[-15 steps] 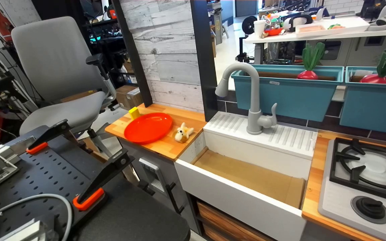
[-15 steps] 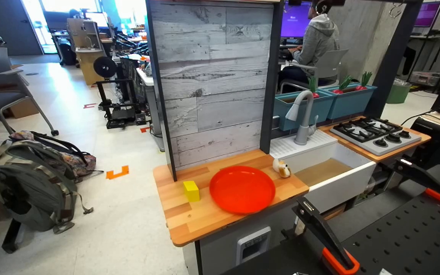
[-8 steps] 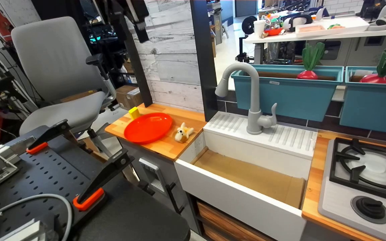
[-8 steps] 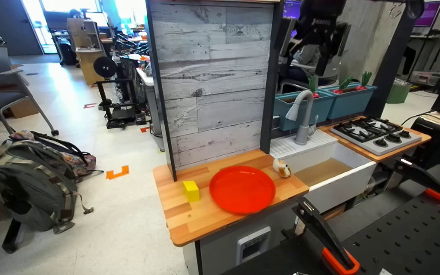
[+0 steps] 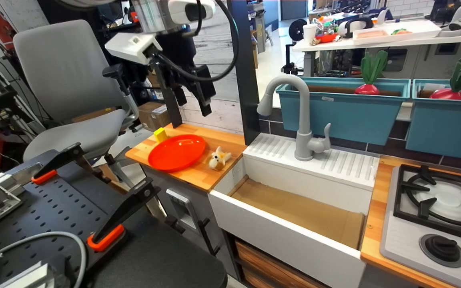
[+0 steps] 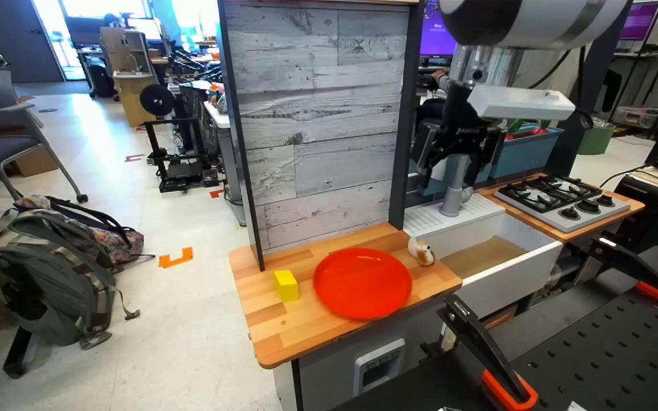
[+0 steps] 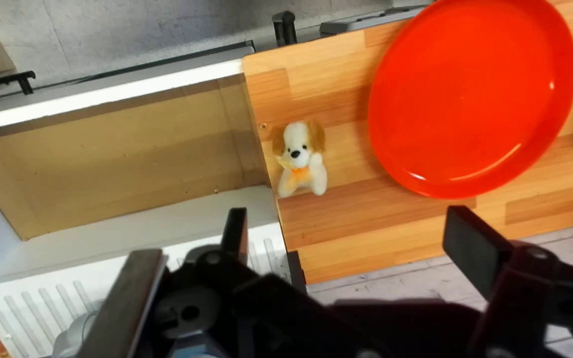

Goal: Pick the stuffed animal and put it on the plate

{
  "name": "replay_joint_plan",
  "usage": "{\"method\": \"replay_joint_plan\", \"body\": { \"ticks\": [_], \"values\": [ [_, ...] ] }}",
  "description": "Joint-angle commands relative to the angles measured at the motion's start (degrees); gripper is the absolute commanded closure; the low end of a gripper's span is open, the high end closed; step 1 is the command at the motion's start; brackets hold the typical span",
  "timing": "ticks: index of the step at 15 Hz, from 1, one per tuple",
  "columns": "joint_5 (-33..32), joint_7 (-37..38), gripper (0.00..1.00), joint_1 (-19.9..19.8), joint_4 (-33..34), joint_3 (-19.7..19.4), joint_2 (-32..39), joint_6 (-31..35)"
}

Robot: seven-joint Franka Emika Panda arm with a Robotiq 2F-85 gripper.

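Observation:
The stuffed animal, a tiny cream-and-tan toy dog, lies on the wooden counter near the sink edge in both exterior views (image 5: 219, 159) (image 6: 421, 251) and in the wrist view (image 7: 300, 159). The round orange-red plate lies flat beside it, apart from it, in both exterior views (image 5: 177, 153) (image 6: 362, 283) and in the wrist view (image 7: 470, 99). My gripper (image 5: 194, 107) hangs well above the counter, fingers pointing down. In the wrist view the gripper (image 7: 348, 219) is wide open with nothing between its fingers. The toy shows ahead of the left finger.
A yellow block (image 6: 287, 285) stands on the counter on the plate's far side from the toy. The white sink (image 5: 290, 236) adjoins the counter, with a grey faucet (image 5: 303, 120) behind it. A wood-look panel (image 6: 329, 188) rises at the counter's back. A stove (image 5: 446, 200) lies beyond the sink.
The arm was out of view, then came in at the top edge, and the gripper has come down toward the counter. The toy, plate and block have not moved.

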Motion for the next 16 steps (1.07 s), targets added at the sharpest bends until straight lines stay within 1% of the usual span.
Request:
{"method": "replay_joint_plan", "body": {
  "ticks": [1,3,6,8,16],
  "values": [
    [-0.5,0.3,0.0,-0.5,1.1,0.1,1.6,-0.1],
    [-0.5,0.4,0.0,-0.7,2.6,0.0,3.4,-0.1],
    [-0.9,0.7,0.0,-0.4,3.5,-0.4,4.2,-0.1],
    [-0.9,1.1,0.0,-0.5,5.4,-0.6,6.1,-1.8],
    [-0.5,1.8,0.0,-1.1,14.0,-0.4,16.5,-4.8]
  ]
}}
